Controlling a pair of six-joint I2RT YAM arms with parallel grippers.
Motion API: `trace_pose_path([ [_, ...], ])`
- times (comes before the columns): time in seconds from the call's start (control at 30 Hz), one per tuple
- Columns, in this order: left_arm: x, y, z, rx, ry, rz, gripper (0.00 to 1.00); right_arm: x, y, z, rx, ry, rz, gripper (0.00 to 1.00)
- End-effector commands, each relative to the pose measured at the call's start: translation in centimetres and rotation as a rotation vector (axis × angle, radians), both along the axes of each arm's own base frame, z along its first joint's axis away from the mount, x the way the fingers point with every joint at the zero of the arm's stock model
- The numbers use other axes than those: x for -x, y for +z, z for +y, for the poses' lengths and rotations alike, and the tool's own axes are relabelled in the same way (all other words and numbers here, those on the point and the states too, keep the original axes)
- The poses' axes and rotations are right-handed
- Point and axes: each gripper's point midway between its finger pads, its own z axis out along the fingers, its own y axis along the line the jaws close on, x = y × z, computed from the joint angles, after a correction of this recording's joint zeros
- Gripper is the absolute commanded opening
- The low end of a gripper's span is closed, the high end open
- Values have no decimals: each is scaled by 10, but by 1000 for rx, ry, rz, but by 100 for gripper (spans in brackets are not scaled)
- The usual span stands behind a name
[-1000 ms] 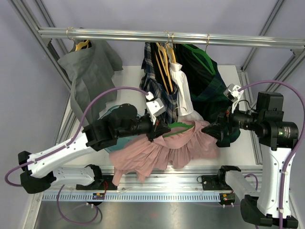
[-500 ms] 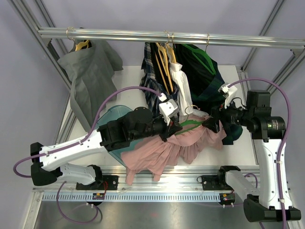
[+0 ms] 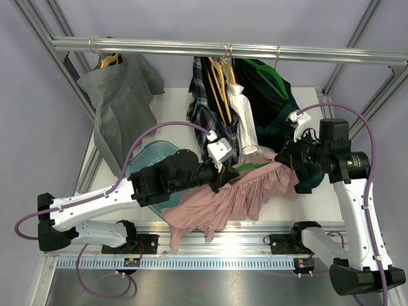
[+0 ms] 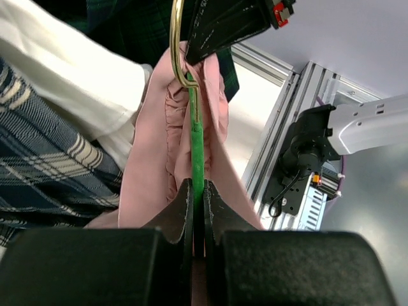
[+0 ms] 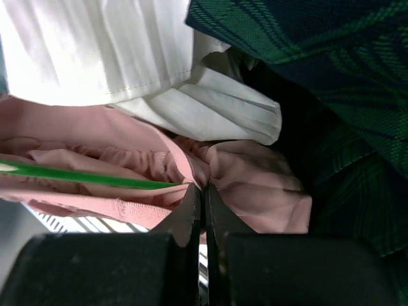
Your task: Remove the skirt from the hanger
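A pink skirt (image 3: 236,194) hangs on a green hanger (image 3: 252,167) held out level between my two arms, off the rail. My left gripper (image 3: 224,177) is shut on the hanger's green bar (image 4: 197,146), with pink waistband (image 4: 150,166) on both sides and the gold hook (image 4: 178,57) just beyond. My right gripper (image 3: 285,157) is shut on the skirt's gathered waistband (image 5: 255,185) at the hanger's right end, beside the green tip (image 5: 83,175). The skirt's hem droops toward the table's front edge.
The metal rail (image 3: 223,48) carries a grey garment (image 3: 121,95) at the left, and a plaid shirt (image 3: 204,108), a white shirt (image 3: 242,115) and a dark green plaid garment (image 3: 274,108) close behind the skirt. A teal object (image 3: 148,159) lies under my left arm.
My right gripper came in from the right, open, and shut on the skirt's waistband. My left arm carried the hanger and skirt a little right and back.
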Motion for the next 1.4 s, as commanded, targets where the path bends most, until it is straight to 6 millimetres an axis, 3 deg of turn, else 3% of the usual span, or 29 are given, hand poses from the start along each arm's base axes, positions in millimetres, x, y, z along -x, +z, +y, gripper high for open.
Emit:
trace_pose_path([
  [0.0,13,59,13,206,-39,-90,0,-25,4,-17,71,-98,-107,0],
  [0.07,13,55,28,195,-19,-108,0,-36,6,-29,116,-151,-154,0],
  [0.1,13,37,33,158,-13,-104,0,-41,3,-43,166,-215,-169,0],
  [0.17,15,33,49,164,1,-115,0,-51,3,-61,223,-286,-210,0],
  [0.2,16,17,55,134,8,-107,0,-53,-1,-67,234,-302,-205,0],
  [0.27,16,2,67,102,26,-101,0,-57,-2,-72,237,-310,-212,0],
  [0.3,20,0,77,113,32,-101,0,-60,-7,-86,241,-352,-194,0],
  [0.57,32,-7,121,154,47,-120,0,-70,-26,-94,227,-363,-147,0],
  [0.73,35,-11,124,138,35,-115,0,-75,-24,-93,210,-357,-149,0],
  [0.87,29,-13,109,168,46,-108,0,-61,-33,-56,79,-186,-86,0],
  [1.03,19,-14,82,189,52,-109,0,-43,-38,-33,15,-36,-86,0],
  [1.07,14,-19,75,166,66,-109,0,-38,-33,-27,-2,-3,-108,0],
  [1.17,0,-9,69,168,116,-140,0,-27,-24,-21,2,64,-161,0],
  [1.2,-4,-14,65,144,128,-146,0,-22,-17,-20,21,94,-209,3],
  [1.27,-10,-10,64,138,155,-153,0,-13,-12,-15,18,127,-227,29],
  [1.33,-18,-18,60,100,178,-139,0,-6,-8,-15,36,144,-253,63],
  [1.37,-20,-18,58,93,179,-137,0,-2,-11,-16,46,143,-238,76],
])
